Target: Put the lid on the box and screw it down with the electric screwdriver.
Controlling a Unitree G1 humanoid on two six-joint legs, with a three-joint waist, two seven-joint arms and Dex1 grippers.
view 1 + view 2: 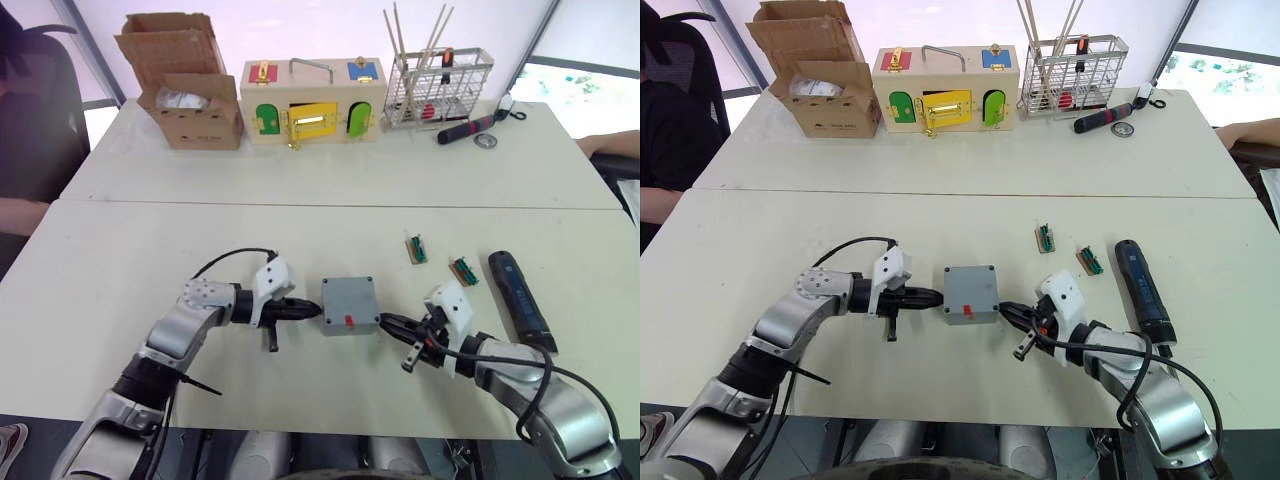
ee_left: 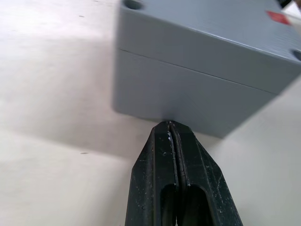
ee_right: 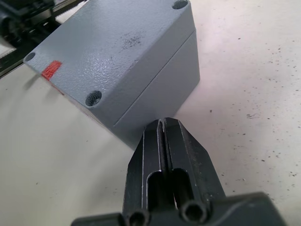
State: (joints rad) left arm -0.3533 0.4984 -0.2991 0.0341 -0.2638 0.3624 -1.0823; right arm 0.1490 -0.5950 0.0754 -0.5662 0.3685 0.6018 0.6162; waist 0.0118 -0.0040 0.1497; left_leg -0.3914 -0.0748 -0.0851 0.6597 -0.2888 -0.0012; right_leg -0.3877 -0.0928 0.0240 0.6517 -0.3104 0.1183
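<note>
A white table (image 1: 150, 250) carries the job: the grey box (image 1: 350, 312) sits near its front centre w/ the lid (image 1: 349, 296) already on top, seam line visible all round in both wrist views, screw holes open at the corners, no screws seen in them. A small red mark shows on the box's near side.

Left gripper (image 1: 312, 310) presses closed, fingers together and holding nothing, tip at the foot of the box's left wall, well below the seam. Right gripper (image 1: 385, 322) is likewise pinched closed and empty, tip at the box's near right corner. The two bracket the box from opposite sides.

Handling, as a judgement: box & lid look like rigid moulded plastic, light, smooth-walled, so likely to skate on the table if pushed from one side only; bracing on two flat walls below the seam seems safest, as pressing on the lid itself could shift it.

The electric screwdriver (image 1: 519, 299) lies on the table to the right of the right gripper, well apart from the box, long axis running away from the robot. Prob. stiff, heavier than the box, round so apt to roll; mid-barrel looks the best hold.

Room: open table around the box on all sides. Two small green-and-tan parts (image 1: 417, 248) (image 1: 464, 270) lie between box & screwdriver, further back. Cardboard box (image 1: 185, 85), wooden box w/ coloured doors (image 1: 312, 105) and wire rack (image 1: 440, 88) stand along the far edge, clear of the work.
</note>
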